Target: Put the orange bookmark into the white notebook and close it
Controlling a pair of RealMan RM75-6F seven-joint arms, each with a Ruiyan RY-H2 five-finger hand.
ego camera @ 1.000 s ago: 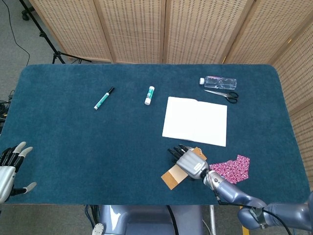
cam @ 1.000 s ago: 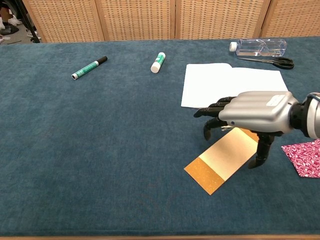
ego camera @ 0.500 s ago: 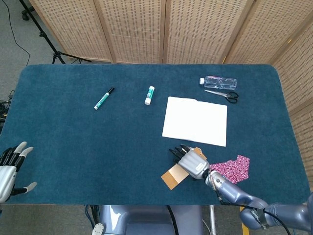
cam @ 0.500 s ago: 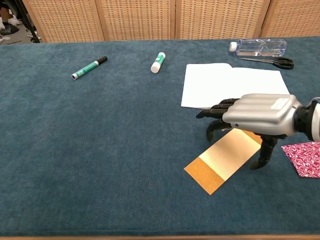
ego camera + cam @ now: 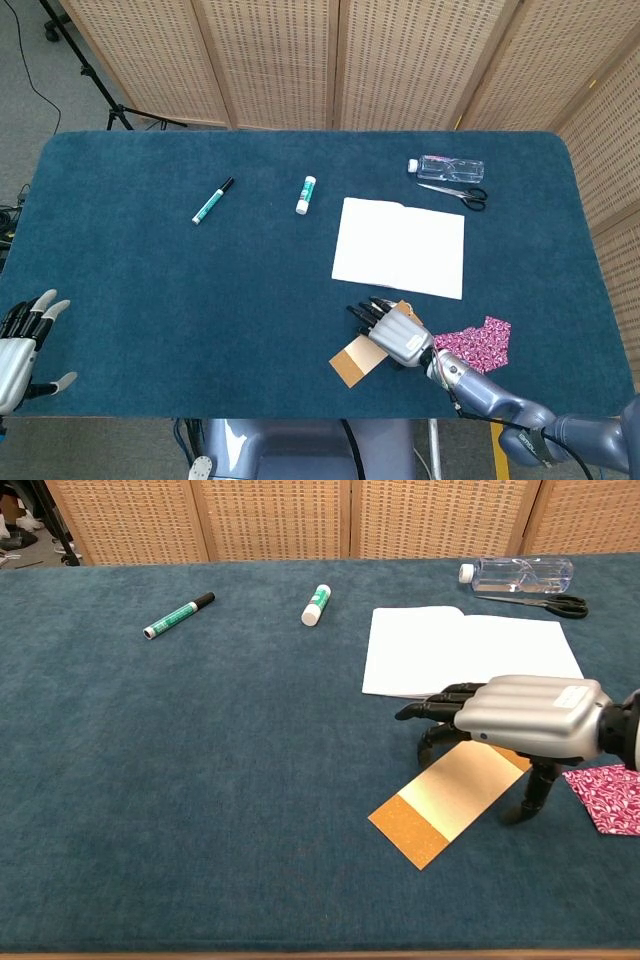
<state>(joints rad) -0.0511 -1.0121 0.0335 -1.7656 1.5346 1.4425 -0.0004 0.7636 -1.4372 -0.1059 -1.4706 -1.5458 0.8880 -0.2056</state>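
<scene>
At the far left edge of the head view the left hand (image 5: pixel 22 340) hangs just off the blue surface (image 5: pixel 200 300), fingers spread and holding nothing. Going right, a green marker (image 5: pixel 178 615) and a glue stick (image 5: pixel 316 604) lie toward the back, clear of the work.

The task looks barely begun. The white notebook (image 5: pixel 470 650) lies open and flat, with a bottle (image 5: pixel 520 573) and scissors (image 5: pixel 535 602) behind it at about 1 o'clock; no bookmark is on its pages and the cover is not yet folded over. The orange bookmark (image 5: pixel 450 798) lies flat on the surface just in front of the notebook, at its 6 o'clock, apart from its near edge. Its long axis runs diagonally, from about 7 o'clock to 1 o'clock in the chest view, with one darker orange end nearest the robot and the other pointing toward the notebook.

The right hand (image 5: pixel 525 720) hovers palm down over that far end, fingers arched and partly curled, thumb reaching down beside the strip's right edge. I cannot tell whether any fingertip touches the bookmark; nothing appears pinched yet. Lifting, inserting and closing all remain. A pink patterned cloth (image 5: pixel 605 795) lies at the hand's 4 o'clock.
</scene>
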